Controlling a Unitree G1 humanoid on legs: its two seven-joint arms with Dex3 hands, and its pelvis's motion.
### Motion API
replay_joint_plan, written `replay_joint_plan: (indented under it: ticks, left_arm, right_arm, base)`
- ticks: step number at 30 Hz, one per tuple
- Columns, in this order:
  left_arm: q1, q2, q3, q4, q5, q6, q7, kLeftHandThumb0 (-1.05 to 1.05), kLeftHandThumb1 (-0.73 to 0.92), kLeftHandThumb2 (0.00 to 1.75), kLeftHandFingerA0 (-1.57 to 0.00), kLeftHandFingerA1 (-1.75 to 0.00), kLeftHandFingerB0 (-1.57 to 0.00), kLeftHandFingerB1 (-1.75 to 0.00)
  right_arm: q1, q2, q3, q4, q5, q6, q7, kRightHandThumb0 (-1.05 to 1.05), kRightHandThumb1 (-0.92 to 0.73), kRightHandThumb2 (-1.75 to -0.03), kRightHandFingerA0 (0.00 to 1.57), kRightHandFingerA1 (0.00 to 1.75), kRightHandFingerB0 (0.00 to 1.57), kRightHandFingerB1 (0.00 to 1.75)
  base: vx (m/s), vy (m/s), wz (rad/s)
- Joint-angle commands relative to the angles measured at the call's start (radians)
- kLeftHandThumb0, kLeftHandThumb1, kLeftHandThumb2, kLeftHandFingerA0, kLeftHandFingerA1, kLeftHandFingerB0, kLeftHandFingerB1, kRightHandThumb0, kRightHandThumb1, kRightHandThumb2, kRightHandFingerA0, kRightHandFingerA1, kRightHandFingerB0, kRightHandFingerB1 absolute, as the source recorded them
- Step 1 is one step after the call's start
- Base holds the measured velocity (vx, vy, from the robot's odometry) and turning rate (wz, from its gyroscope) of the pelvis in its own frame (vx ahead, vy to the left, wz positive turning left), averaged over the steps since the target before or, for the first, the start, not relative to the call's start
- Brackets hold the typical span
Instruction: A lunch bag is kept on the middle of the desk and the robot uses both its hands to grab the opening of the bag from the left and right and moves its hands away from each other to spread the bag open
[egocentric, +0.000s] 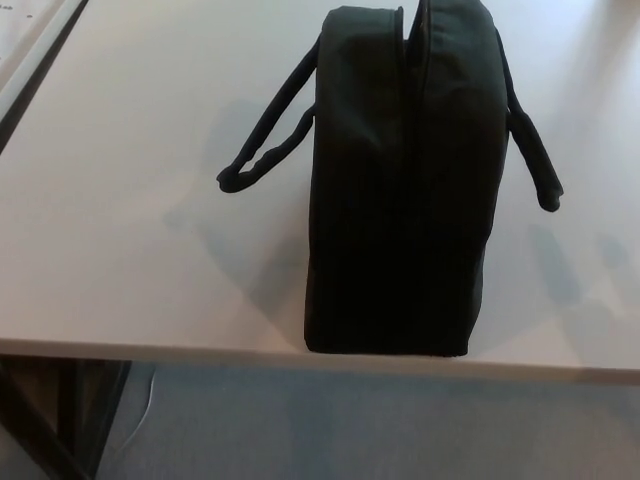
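**Lunch bag standing unopened; neither hand in view**

The black lunch bag (400, 180) stands upright on the white desk (120, 250), its base right at the desk's near edge. Its long axis runs from the near edge away toward the far side, so the zip seam (412, 120) along the top points away from the camera. The seam shows only a thin gap at the far end; otherwise the two halves lie together, and the opening is not yet spread.

One carry handle (268, 140) hangs off the bag's left face, its loop sticking out above the desk just beside the bag. The second handle (532, 150) droops off the right face in the same way.

No part of either arm shows, so the state of both hands cannot be told. Faint shadows fall on the desk right of the bag; their source is out of frame.

Judgement: the seam line divides left from right, so each hand should approach from its own side and pull square to that line. Neither hand can be rated nearer.
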Motion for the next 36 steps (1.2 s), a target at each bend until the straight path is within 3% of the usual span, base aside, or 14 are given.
replay_joint_plan:
  ticks: [1, 3, 6, 7, 9, 15, 16, 19, 22, 25, 26, 29, 30, 36]
  left_arm:
    - [-0.339, 0.118, -0.143, 0.222, 0.224, -0.081, 0.181, 0.08, 0.29, 0.80, -0.28, -0.55, -0.16, -0.49]
    - [-0.416, 0.126, -0.208, 0.301, 0.278, -0.066, 0.224, 0.08, 0.42, 0.53, -0.40, -0.36, -0.29, -0.31]
    - [-0.487, 0.131, -0.300, 0.385, 0.344, -0.049, 0.296, 0.07, 0.42, 0.52, -0.44, -0.36, -0.27, -0.30]
    - [-0.526, 0.121, -0.349, 0.415, 0.376, -0.040, 0.310, 0.00, 0.31, 0.80, -0.34, -0.57, -0.16, -0.49]
    - [-0.562, 0.120, -0.402, 0.444, 0.405, -0.038, 0.335, -0.01, 0.45, 0.53, -0.46, -0.37, -0.30, -0.31]
    - [-0.691, 0.068, -0.620, 0.549, 0.529, 0.029, 0.425, -0.11, 0.48, 0.54, -0.45, -0.35, -0.27, -0.32]
    - [-0.703, 0.052, -0.649, 0.559, 0.539, 0.040, 0.433, -0.08, 0.33, 0.81, -0.34, -0.56, -0.10, -0.49]
    - [-0.748, 0.020, -0.742, 0.592, 0.583, 0.060, 0.481, -0.04, 0.33, 0.82, -0.32, -0.56, -0.12, -0.49]
    - [-0.796, -0.013, -0.815, 0.637, 0.599, 0.082, 0.509, -0.11, 0.48, 0.54, -0.42, -0.34, -0.18, -0.31]
    - [-0.842, -0.043, -0.866, 0.669, 0.594, 0.094, 0.499, -0.08, 0.33, 0.82, -0.29, -0.55, -0.06, -0.47]
    - [-0.861, -0.053, -0.887, 0.689, 0.590, 0.096, 0.503, -0.09, 0.49, 0.54, -0.38, -0.33, -0.17, -0.30]
    - [-0.904, -0.092, -0.959, 0.735, 0.614, 0.121, 0.562, -0.07, 0.36, 0.84, -0.27, -0.54, -0.05, -0.47]
    - [-0.916, -0.104, -0.979, 0.749, 0.619, 0.125, 0.571, -0.09, 0.51, 0.55, -0.35, -0.32, -0.17, -0.31]
    - [-0.945, -0.159, -1.060, 0.801, 0.621, 0.113, 0.679, -0.14, 0.52, 0.56, -0.40, -0.34, -0.19, -0.33]
  right_arm:
    - [-0.243, -0.123, 0.115, 0.182, -0.180, -0.113, -0.105, -0.33, -0.37, -0.56, 0.30, 0.36, 0.16, 0.31]
    - [-0.300, -0.148, 0.188, 0.254, -0.255, -0.147, -0.148, -0.34, -0.38, -0.57, 0.30, 0.37, 0.16, 0.32]
    - [-0.378, -0.185, 0.295, 0.312, -0.324, -0.187, -0.149, -0.34, -0.40, -0.59, 0.34, 0.38, 0.17, 0.32]
    - [-0.429, -0.186, 0.336, 0.316, -0.353, -0.187, -0.141, -0.34, -0.40, -0.58, 0.38, 0.38, 0.23, 0.33]
    - [-0.486, -0.185, 0.383, 0.350, -0.369, -0.199, -0.139, -0.34, -0.40, -0.58, 0.36, 0.38, 0.24, 0.33]
    - [-0.735, -0.166, 0.569, 0.546, -0.479, -0.162, -0.200, -0.43, -0.41, -0.63, 0.34, 0.39, 0.27, 0.37]
    - [-0.779, -0.155, 0.601, 0.580, -0.493, -0.153, -0.194, -0.45, -0.42, -0.65, 0.33, 0.40, 0.26, 0.38]
    - [-0.894, -0.127, 0.692, 0.671, -0.527, -0.149, -0.199, -0.42, -0.40, -0.63, 0.39, 0.40, 0.33, 0.38]
    - [-0.977, -0.112, 0.762, 0.724, -0.542, -0.136, -0.164, -0.40, -0.42, -0.63, 0.38, 0.40, 0.31, 0.38]
    - [-1.052, -0.091, 0.813, 0.770, -0.539, -0.146, -0.172, -0.34, -0.49, -0.55, 0.41, 0.34, 0.36, 0.32]
    - [-1.080, -0.082, 0.836, 0.790, -0.541, -0.150, -0.193, -0.41, -0.41, -0.65, 0.38, 0.41, 0.34, 0.40]
    - [-1.156, -0.052, 0.884, 0.842, -0.537, -0.137, -0.190, -0.42, -0.41, -0.65, 0.40, 0.42, 0.34, 0.40]
    - [-1.179, -0.048, 0.902, 0.853, -0.548, -0.124, -0.195, -0.42, -0.41, -0.65, 0.39, 0.41, 0.32, 0.39]
    - [-1.249, -0.021, 0.942, 0.926, -0.520, -0.110, -0.185, -0.41, -0.43, -0.66, 0.39, 0.41, 0.35, 0.40]
  base:
    - [0.00, 0.000, 0.00]
    - [0.00, 0.000, 0.00]
    - [0.00, 0.000, 0.00]
    - [0.00, 0.000, 0.00]
    - [0.00, 0.000, 0.00]
    - [0.00, 0.000, 0.00]
    - [0.00, 0.000, 0.00]
    - [0.00, 0.000, 0.00]
    - [0.00, 0.000, 0.00]
    - [0.00, 0.000, 0.00]
    - [0.00, 0.000, 0.00]
    - [0.00, 0.000, 0.00]
    - [0.00, 0.000, 0.00]
    - [0.00, 0.000, 0.00]
